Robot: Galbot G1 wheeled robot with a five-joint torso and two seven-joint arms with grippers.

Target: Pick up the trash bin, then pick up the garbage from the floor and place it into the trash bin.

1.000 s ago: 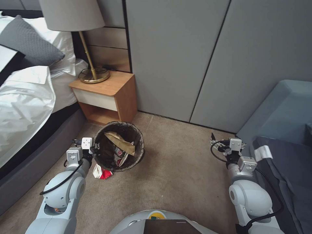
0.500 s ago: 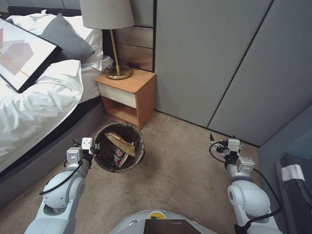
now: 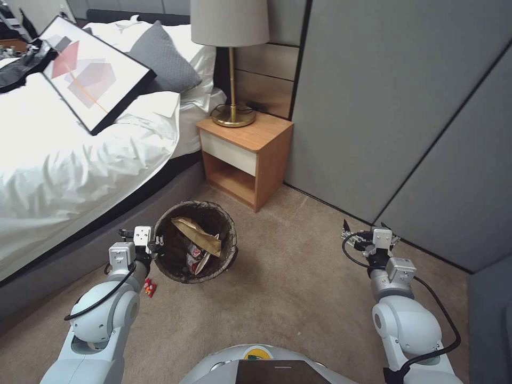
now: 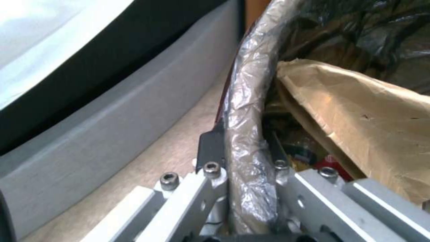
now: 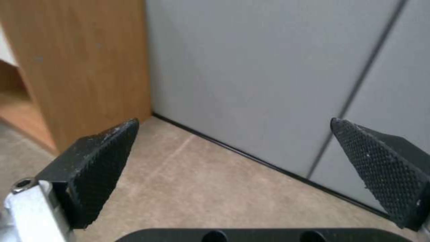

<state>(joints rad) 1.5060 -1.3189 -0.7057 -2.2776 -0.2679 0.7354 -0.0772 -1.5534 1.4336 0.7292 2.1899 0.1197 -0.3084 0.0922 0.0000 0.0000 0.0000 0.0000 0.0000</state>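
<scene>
**Bin held at its rim beside the bed**

The trash bin (image 3: pixel 195 241), holding tan paper (image 3: pixel 198 233), hangs over the carpet (image 3: pixel 288 288) near the bed frame (image 3: pixel 80 250). The left gripper (image 3: pixel 158 244) is clamped on its bag-lined rim. A small red scrap (image 3: pixel 150 288) lies below. The right gripper (image 3: pixel 362 230) hovers splayed wide, grasping nothing.

Even, soft indoor light; wrist views blurred.
</scene>
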